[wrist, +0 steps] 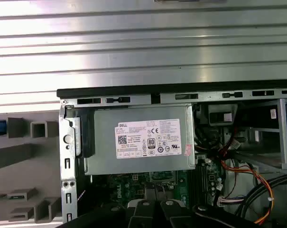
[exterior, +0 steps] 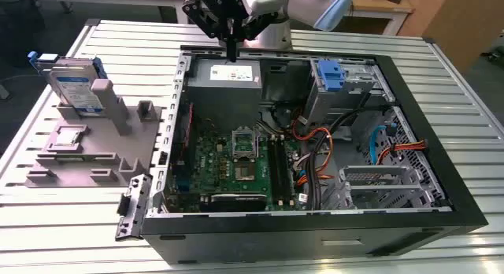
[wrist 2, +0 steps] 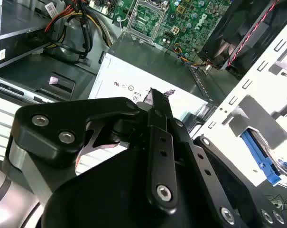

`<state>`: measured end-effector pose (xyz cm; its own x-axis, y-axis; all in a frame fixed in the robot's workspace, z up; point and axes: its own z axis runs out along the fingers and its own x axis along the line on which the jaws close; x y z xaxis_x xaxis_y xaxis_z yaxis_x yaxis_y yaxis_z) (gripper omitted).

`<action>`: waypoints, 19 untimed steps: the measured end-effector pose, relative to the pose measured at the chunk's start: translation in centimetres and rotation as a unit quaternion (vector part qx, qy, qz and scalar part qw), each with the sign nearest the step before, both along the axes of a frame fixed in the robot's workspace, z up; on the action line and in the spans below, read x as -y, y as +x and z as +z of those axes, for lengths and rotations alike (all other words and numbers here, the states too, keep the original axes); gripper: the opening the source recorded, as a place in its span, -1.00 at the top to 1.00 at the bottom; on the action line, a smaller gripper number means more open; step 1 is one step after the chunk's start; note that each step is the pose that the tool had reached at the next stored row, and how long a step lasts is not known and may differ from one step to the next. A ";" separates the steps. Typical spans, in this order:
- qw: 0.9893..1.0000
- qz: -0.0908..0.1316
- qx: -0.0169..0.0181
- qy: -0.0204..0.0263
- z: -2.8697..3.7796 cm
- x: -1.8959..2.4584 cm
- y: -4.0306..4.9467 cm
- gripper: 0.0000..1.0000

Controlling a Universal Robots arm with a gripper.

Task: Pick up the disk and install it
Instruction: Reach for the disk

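Note:
The disk (exterior: 75,88), silver-grey with a white-and-blue label and blue side rails, stands upright in a grey fixture (exterior: 87,150) at the exterior view's left, outside the computer case. My gripper (exterior: 232,54) hangs far from it, over the back of the open case (exterior: 441,185), just above the grey power-supply box (exterior: 228,73). Its fingers are pressed together with nothing between them. In the second wrist view the gripper (wrist 2: 155,95) tapers to a point above the box's white label (wrist 2: 134,88).
A bare blue plastic bracket (exterior: 331,76) sits in the drive bay at the case's back right. The motherboard (exterior: 236,162), orange and blue cables (exterior: 319,153) and a metal cage (exterior: 378,185) fill the case. A ribbed metal table (exterior: 457,67) surrounds it.

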<state>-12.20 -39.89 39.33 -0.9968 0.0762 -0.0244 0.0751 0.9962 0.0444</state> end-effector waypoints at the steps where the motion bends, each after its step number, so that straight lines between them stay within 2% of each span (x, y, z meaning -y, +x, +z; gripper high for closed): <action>1: 1.000 0.000 0.000 0.000 0.00 0.00 0.00 0.80; 6: 1.000 0.000 0.000 0.000 0.00 0.00 -0.11 0.80; 11: 1.000 0.000 0.000 0.000 0.00 0.00 -0.73 0.80; 12: 1.000 0.000 0.000 0.000 -0.01 0.00 -2.33 0.80; 19: 1.000 0.000 0.000 0.000 -0.02 0.00 -2.73 0.80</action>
<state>-14.92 -39.89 39.31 -0.9968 0.0762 -0.0245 0.0750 0.9962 0.0444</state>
